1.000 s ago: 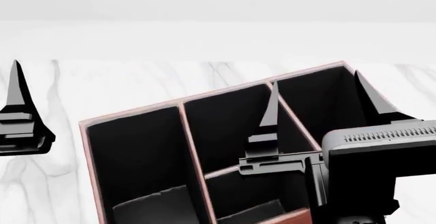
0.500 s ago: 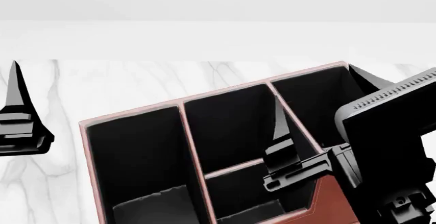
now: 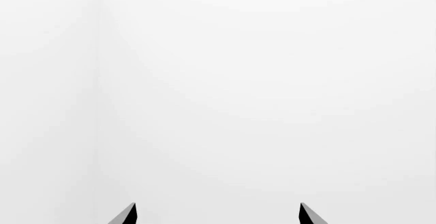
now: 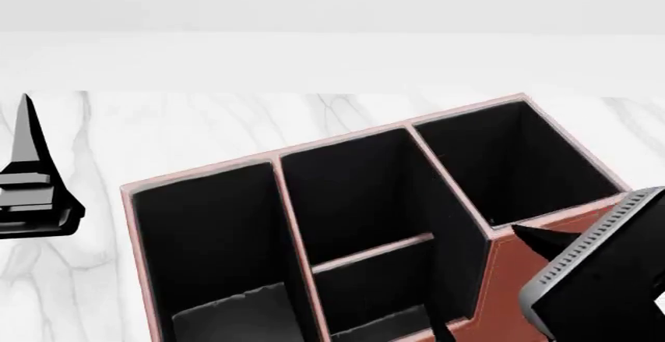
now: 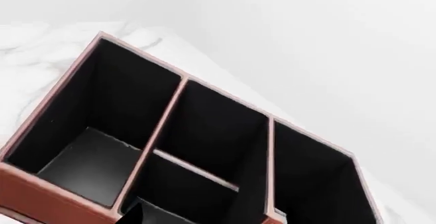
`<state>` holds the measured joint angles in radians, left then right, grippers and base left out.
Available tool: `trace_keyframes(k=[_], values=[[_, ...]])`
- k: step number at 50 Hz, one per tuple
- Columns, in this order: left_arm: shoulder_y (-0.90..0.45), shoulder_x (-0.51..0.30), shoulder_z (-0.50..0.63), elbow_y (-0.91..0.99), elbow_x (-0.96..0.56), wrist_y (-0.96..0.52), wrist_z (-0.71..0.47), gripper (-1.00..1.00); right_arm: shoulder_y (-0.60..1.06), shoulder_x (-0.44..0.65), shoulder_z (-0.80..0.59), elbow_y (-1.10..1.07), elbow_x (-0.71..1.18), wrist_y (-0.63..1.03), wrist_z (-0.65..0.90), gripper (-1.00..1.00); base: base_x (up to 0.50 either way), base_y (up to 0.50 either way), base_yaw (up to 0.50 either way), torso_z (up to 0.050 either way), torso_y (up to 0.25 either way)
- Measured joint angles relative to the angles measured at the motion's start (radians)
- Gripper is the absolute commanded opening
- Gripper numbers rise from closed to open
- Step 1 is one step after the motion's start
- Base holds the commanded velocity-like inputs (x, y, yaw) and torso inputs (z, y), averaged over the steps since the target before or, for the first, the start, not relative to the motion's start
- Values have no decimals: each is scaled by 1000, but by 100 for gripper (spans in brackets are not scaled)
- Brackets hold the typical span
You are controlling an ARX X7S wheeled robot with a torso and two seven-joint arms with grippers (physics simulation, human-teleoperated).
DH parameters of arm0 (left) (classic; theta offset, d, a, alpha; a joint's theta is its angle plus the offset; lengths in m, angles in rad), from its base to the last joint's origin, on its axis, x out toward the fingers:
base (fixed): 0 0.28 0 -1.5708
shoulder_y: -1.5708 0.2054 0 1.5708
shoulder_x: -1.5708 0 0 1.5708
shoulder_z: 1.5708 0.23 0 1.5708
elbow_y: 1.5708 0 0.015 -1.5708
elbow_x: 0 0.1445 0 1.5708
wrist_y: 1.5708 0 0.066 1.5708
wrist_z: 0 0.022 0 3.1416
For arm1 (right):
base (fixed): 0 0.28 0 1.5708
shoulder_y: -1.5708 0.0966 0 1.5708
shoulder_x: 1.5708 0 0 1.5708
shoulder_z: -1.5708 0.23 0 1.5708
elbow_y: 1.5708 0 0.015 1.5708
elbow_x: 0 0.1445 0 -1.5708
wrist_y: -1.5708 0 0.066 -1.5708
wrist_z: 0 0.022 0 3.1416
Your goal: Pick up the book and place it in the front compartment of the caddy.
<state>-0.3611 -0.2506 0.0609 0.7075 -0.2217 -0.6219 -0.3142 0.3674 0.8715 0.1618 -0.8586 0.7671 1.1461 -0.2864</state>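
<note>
Caddy (image 4: 499, 276) cells show no book. Left gripper (image 3: 216, 215) spread, empty. Right gripper state indeterminate, mostly off-frame. Placement unconfirmed; book unseen.

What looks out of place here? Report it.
Nothing stands out. The caddy sits upright and undamaged on the marble table, with no spill. No book shows in any view.

One caddy (image 4: 499, 280) stands on one marble table (image 4: 208, 132), with four black-lined cells. Two grippers show: the left (image 4: 26, 194) and the right (image 4: 613, 272).
</note>
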Motion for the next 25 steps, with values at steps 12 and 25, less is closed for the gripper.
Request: trace_keyframes(k=[12,25], values=[[0,-4,5,0,-4,1,-6,100,-102,96,38,-70,53,21,-72,100,0,0,0,0,0],[2,-10,5,4,-11,-1,-13,100,-165,176,8,-113,62,39,-99,100,0,0,0,0,0]])
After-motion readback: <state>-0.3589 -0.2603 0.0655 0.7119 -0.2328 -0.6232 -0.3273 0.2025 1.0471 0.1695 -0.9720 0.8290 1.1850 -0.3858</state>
